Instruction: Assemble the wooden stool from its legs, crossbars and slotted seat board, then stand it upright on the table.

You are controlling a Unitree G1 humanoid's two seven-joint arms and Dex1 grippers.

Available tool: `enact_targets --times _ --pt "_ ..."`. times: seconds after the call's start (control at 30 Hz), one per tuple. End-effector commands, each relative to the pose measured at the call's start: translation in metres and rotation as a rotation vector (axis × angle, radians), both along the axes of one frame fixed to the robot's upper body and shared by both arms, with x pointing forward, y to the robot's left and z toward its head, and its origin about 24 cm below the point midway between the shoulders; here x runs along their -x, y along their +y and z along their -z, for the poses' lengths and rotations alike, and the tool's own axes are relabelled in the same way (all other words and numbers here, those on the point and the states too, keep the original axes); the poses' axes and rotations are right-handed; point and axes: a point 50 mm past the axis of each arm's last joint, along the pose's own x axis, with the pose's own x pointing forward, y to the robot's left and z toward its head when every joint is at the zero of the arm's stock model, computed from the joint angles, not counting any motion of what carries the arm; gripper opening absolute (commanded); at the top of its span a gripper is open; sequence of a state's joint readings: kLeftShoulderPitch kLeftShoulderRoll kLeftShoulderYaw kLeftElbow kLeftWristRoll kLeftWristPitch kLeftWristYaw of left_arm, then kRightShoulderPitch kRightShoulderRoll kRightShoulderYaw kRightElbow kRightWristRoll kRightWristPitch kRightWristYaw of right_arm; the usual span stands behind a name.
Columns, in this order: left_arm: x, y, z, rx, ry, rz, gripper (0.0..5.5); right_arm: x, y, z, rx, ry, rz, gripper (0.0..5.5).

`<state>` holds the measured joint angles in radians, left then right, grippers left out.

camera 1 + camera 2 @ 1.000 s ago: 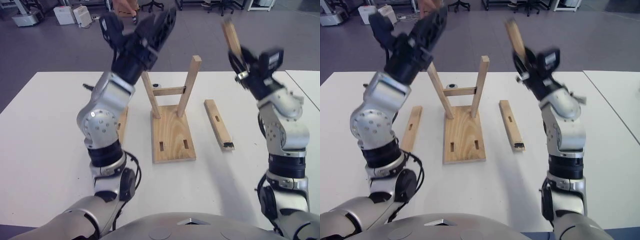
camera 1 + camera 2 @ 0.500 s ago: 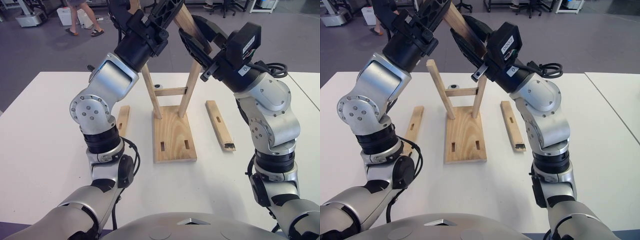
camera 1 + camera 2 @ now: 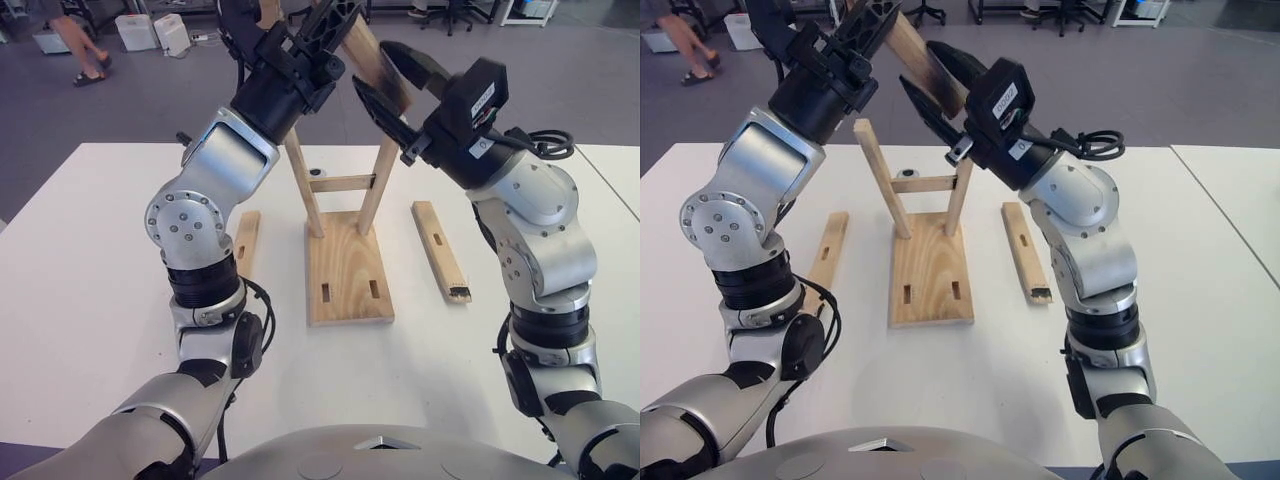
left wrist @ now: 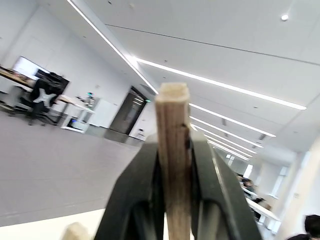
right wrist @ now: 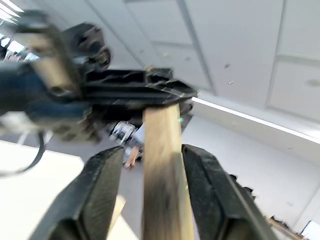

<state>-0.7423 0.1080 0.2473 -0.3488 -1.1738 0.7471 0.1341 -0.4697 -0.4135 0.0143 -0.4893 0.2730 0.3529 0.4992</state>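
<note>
Workshop floor stretches behind a white table (image 3: pixel 90 260), on which the seat board (image 3: pixel 345 262) is laid flat with two legs (image 3: pixel 378 170) already stood in it, joined by a crossbar (image 3: pixel 340 183). A loose bar (image 3: pixel 248 240) is left lying to its left and another bar (image 3: pixel 438 248) to its right. High above the board, a second crossbar (image 4: pixel 172 115) is clamped in the left pincer (image 4: pixel 174 150), while the right pincer (image 3: pixel 372 66) is seen parted about the same crossbar, one finger clear of the wood. A hand-over or regrasp is judged to be in hand. It would be done best if one grip were held firm until the other is fully closed, the crossbar kept square rather than skewed. The crossbar could then be brought down end-first into a loose bar's slot without the standing legs beneath being knocked.
</note>
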Motion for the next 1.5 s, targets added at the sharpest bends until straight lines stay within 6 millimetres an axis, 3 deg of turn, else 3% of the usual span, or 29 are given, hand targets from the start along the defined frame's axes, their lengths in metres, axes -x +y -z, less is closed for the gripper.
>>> enact_targets --times 0.03,0.1,0.17,0.3,0.43,0.7,0.9,1.0,1.13,1.3,1.37,1.5 --pt "0.025 0.096 0.068 -0.179 0.162 -0.374 0.4 -0.004 -0.065 0.045 0.013 0.197 0.288 2.63" --pt "0.031 0.135 0.108 -0.243 0.277 -0.534 0.4 -0.014 -0.092 0.079 -0.008 0.306 0.459 2.63" --pt "0.033 0.151 0.138 -0.259 0.35 -0.598 0.4 -0.023 -0.104 0.1 -0.034 0.36 0.549 2.63" --pt "0.036 0.152 0.174 -0.219 0.431 -0.623 0.4 -0.032 -0.111 0.125 -0.085 0.419 0.63 2.63" --pt "0.03 0.138 0.186 -0.171 0.437 -0.609 0.4 -0.031 -0.107 0.142 -0.096 0.451 0.646 2.63" --pt "0.023 0.129 0.217 -0.267 0.471 -0.658 0.4 -0.033 -0.103 0.149 -0.111 0.455 0.638 2.63" --pt "0.036 0.132 0.251 -0.409 0.547 -0.701 0.4 -0.034 -0.1 0.151 -0.095 0.444 0.631 2.63" --pt "0.051 0.126 0.272 -0.617 0.602 -0.648 0.4 -0.033 -0.098 0.148 -0.056 0.418 0.623 2.63" --pt "0.077 0.132 0.304 -0.847 0.705 -0.577 0.4 -0.035 -0.097 0.14 0.018 0.357 0.614 2.63" --pt "0.098 0.131 0.341 -0.93 0.803 -0.494 0.4 -0.037 -0.093 0.136 0.055 0.325 0.603 2.63" --pt "0.09 0.129 0.329 -0.855 0.736 -0.518 0.4 -0.038 -0.09 0.134 0.068 0.314 0.589 2.63" --pt "0.043 0.127 0.245 -0.691 0.387 -0.582 0.4 -0.038 -0.091 0.13 0.062 0.302 0.592 2.63"
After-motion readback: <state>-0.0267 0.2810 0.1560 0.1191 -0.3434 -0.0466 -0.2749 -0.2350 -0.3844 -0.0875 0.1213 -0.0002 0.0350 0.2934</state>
